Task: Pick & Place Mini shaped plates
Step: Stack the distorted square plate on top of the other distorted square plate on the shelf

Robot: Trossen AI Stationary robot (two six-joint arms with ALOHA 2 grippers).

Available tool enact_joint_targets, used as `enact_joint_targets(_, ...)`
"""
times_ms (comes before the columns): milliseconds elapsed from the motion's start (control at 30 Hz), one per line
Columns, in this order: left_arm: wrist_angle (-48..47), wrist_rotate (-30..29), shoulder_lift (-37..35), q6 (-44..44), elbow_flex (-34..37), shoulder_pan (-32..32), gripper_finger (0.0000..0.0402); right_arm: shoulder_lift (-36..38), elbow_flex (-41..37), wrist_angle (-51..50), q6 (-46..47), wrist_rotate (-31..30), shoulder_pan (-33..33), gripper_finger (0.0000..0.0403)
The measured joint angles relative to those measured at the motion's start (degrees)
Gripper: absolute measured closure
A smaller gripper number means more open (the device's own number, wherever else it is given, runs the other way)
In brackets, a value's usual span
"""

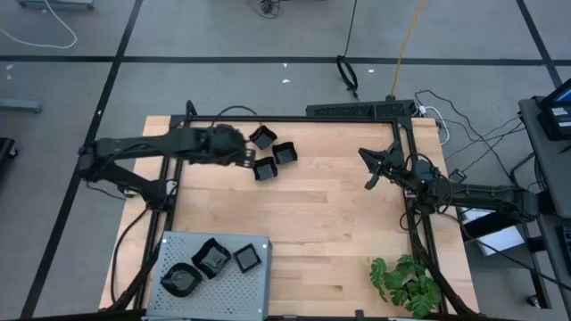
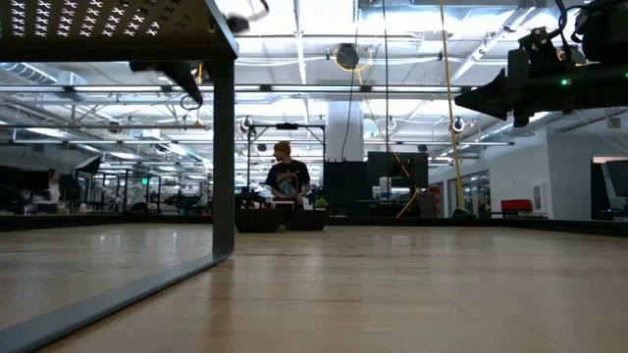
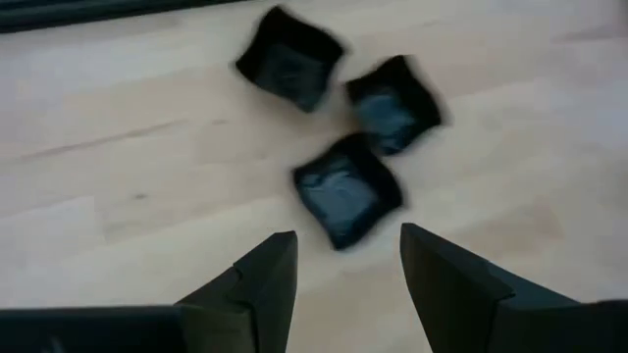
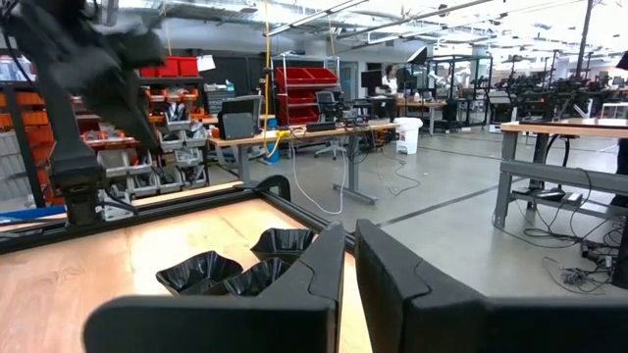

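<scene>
Hovering with its jaws spread and empty, the left gripper (image 3: 339,270) hangs above the counter (image 1: 339,223) at the far side, lined up on a small black plate (image 3: 343,191) that lies just ahead of the gap between the two fingers. Two more plates (image 3: 291,59) lie a little beyond that one, all three close together in a loose cluster and, as far as the wrist view shows, not stacked. None of them is touched by the jaws.

Farther out, toward the near left corner of the counter, a grey perforated tray (image 1: 259,245) carries three plates (image 1: 211,259) already, set side by side near its far edge. In my judgement that puts the job about halfway for what is in sight: three dishes placed, three waiting in the cluster, and the nearest of those is the one about to be picked. Whether any other plates sit out of view I cannot tell.

The right gripper (image 1: 373,169) waits well apart at the right side of the counter, raised off the wood, its jaws nearly together with only a thin slit between them and nothing held. A potted green plant (image 1: 406,281) stands at the near right edge, clear of the work. A person stands far back in the room, away from the counter.
</scene>
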State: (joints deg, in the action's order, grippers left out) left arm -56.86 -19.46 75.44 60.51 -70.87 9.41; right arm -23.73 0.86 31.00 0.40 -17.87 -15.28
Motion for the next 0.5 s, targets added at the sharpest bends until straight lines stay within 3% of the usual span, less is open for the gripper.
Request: enact_joint_targets(500, 2.3, 1.4, 14.0, 2.6, 0.0, 7.1, 0.0215, 0.0, 0.0, 0.0, 0.0, 0.0, 0.0, 0.0385)
